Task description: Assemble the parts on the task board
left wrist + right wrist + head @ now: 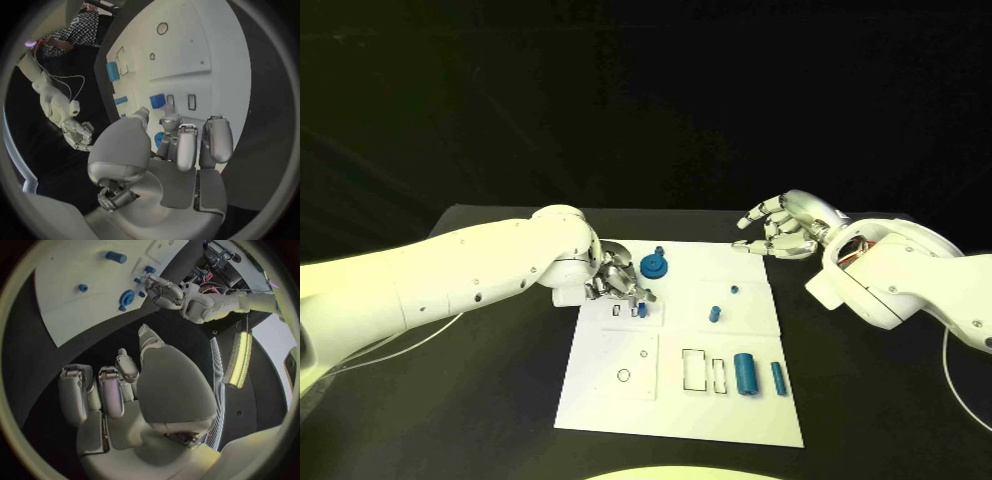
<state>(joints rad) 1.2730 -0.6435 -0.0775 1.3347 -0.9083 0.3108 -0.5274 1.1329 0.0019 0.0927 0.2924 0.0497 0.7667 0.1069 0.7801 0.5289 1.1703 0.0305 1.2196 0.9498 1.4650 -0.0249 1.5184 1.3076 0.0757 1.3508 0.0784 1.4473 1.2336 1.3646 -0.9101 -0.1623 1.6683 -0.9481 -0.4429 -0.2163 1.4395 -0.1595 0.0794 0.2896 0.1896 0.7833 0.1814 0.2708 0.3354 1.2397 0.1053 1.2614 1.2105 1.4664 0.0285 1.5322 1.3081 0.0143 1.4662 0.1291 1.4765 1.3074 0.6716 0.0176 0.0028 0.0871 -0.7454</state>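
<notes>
Parts [746, 373] lie on the task board [747, 425], seemingly loose.

White task board [625, 395], blue parts [746, 373], black table [488, 400].

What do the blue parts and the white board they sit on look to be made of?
The blue parts look like matte plastic: one even colour, no metallic glint. The white board looks like a flat, smooth plastic or painted sheet with printed black outlines; which one is unclear.

Black tabletop [473, 400], matte, running out beyond the white plate on every side. Thin pale cable [387, 345] trailing across its near left part. Dark backdrop behind.
</notes>
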